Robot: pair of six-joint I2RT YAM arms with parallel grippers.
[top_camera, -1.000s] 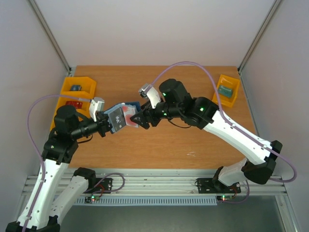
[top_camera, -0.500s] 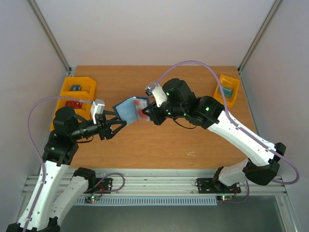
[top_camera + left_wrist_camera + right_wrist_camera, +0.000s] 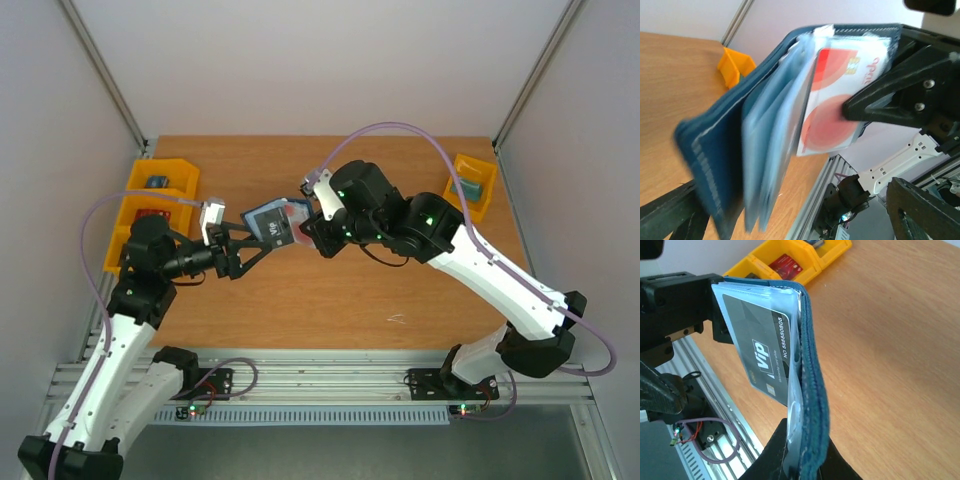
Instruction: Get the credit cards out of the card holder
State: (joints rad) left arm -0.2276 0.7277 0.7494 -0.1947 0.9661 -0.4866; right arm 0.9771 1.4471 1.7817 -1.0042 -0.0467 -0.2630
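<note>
The card holder is a dark blue folding wallet held up in the air above the middle of the table, and my right gripper is shut on its edge. From the right wrist I see it edge-on, pinched at the bottom by my right gripper. A grey credit card marked VIP sits in its clear sleeve. The left wrist view shows the wallet and a white-pink card with red round marks. My left gripper is open, its fingers spread either side of the wallet's free end without gripping it.
Two yellow bins holding small items stand at the table's left edge, also seen from the right wrist. Another yellow bin is at the right edge. The aluminium frame rail runs along the near edge.
The left gripper has opened and let go of the card holder. The right gripper has shut on it and now holds it alone. The left arm has shifted slightly to the right.
</note>
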